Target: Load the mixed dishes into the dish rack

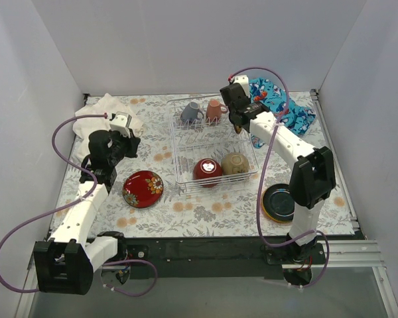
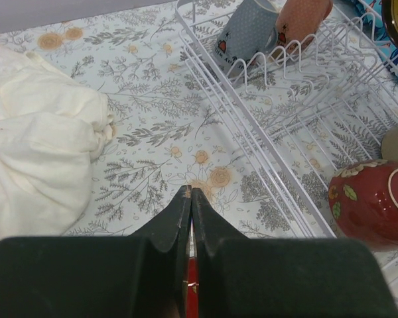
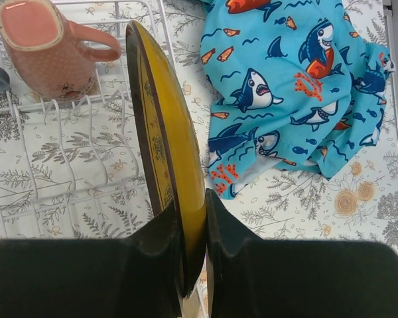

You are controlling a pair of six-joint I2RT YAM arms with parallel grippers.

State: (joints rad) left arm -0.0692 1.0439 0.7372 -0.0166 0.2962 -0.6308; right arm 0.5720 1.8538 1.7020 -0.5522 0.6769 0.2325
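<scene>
My right gripper (image 3: 193,199) is shut on the rim of a yellow patterned plate (image 3: 166,119) and holds it on edge above the far right part of the wire dish rack (image 1: 179,162), beside the pink mug (image 3: 43,46). It also shows in the top view (image 1: 237,124). The rack holds a grey mug (image 1: 190,112), the pink mug (image 1: 215,109), a red bowl (image 1: 207,169) and a beige bowl (image 1: 234,163). A red plate (image 1: 143,189) lies flat on the table left of the rack. My left gripper (image 2: 190,191) is shut and empty, above the table between the towel and the rack.
A white towel (image 1: 109,109) lies at the back left and a blue shark-print cloth (image 1: 282,103) at the back right. A dark blue plate (image 1: 280,202) rests on a yellow-rimmed one by the right arm's base. White walls enclose the table.
</scene>
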